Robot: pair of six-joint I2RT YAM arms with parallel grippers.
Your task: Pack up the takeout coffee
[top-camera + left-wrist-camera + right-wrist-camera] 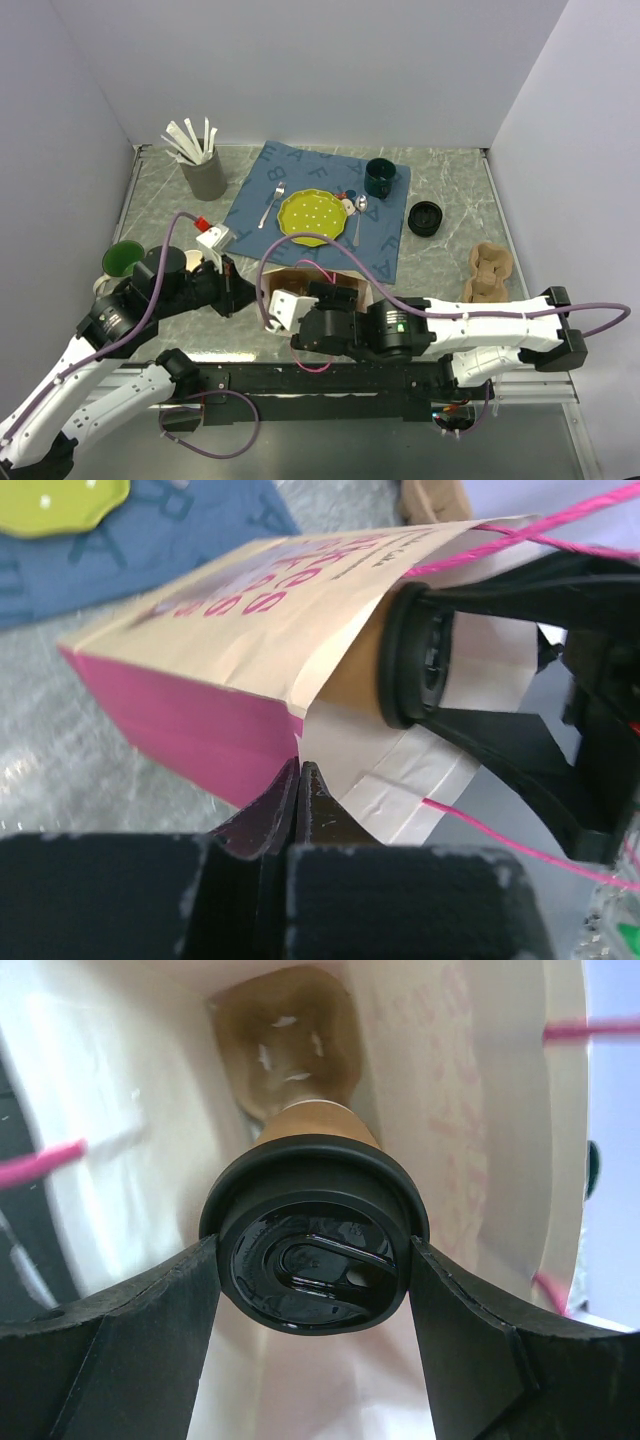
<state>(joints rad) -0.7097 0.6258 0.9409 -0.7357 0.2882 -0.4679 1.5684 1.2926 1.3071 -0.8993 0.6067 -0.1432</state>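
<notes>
The takeout coffee [313, 1260] is held in the mouth of a paper bag [250, 610], base pointing inward and black lid [412, 658] facing out, so its tan-brown body is mostly past the bag's rim while the lid sits right at the opening. The right gripper [313, 1275] is clamped on it, one dark finger [150, 1335] pressed against each side of the lid's rim. From the right wrist view the bag's pale inner walls surround the cup, and a brown cardboard insert [290, 1045] shows at the far end of the bag (whether the cup's base touches it cannot be told). The left gripper [300, 775] has its fingers together, pinching the lower lip of the bag's opening, with the white paper fold spreading out just beyond the tips. The bag itself rests on the marbled table [440, 275], its tan face with pink lettering up and its pink side panel [190, 730] turned toward the left wrist camera; thin pink cord handles [530, 530] trail from the mouth. Behind the bag, on a blue placemat [300, 170], lie a yellow plate [315, 215] and a dark green mug [380, 178]; a loose black lid [425, 218] and a cardboard cup carrier [488, 272] sit off to the right, well apart from the bag.
</notes>
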